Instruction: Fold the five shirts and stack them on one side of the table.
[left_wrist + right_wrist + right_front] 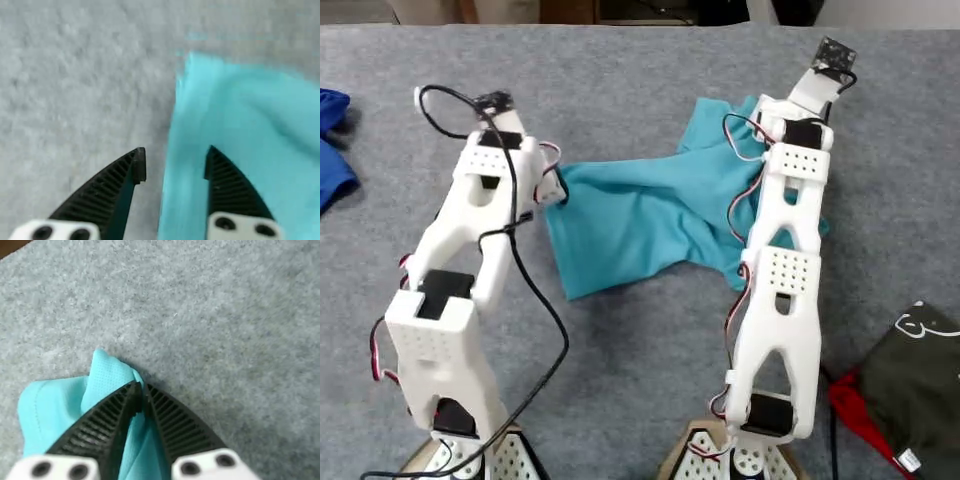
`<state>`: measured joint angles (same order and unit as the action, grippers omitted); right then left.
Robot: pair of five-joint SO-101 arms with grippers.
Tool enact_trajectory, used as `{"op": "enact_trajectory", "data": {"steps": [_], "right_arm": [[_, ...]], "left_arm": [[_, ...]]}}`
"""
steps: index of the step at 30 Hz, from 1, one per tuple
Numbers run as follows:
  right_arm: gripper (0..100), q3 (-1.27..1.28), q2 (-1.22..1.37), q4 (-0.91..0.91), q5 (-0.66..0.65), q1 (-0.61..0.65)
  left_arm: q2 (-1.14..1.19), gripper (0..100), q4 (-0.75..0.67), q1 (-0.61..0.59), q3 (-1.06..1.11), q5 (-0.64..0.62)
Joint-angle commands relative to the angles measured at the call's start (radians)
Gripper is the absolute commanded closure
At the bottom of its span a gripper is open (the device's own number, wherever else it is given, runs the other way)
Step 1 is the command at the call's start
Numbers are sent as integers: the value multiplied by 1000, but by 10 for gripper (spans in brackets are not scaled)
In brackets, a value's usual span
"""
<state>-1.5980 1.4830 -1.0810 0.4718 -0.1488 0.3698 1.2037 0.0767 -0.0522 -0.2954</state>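
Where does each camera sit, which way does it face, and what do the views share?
High view: fixed overhead, looking down on the grey felt table; both white arms show.
Left wrist view: on the left arm, looking past the open left claw at an edge of the teal fabric shirt.
Right wrist view: on the right arm, looking past the right claw, shut on a shirt fold.
All share the shirt and table.
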Motion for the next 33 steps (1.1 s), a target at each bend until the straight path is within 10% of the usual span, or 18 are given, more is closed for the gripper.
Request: {"op": "enact_trajectory", "data": {"steps": [1, 33], "right_arm": [[990, -56, -5, 23, -11, -5], [991, -48, -4, -34, -9, 7]], "left_arm": [[-137, 869, 140, 21, -25, 83], [-269, 871, -222, 91, 431, -17]]}}
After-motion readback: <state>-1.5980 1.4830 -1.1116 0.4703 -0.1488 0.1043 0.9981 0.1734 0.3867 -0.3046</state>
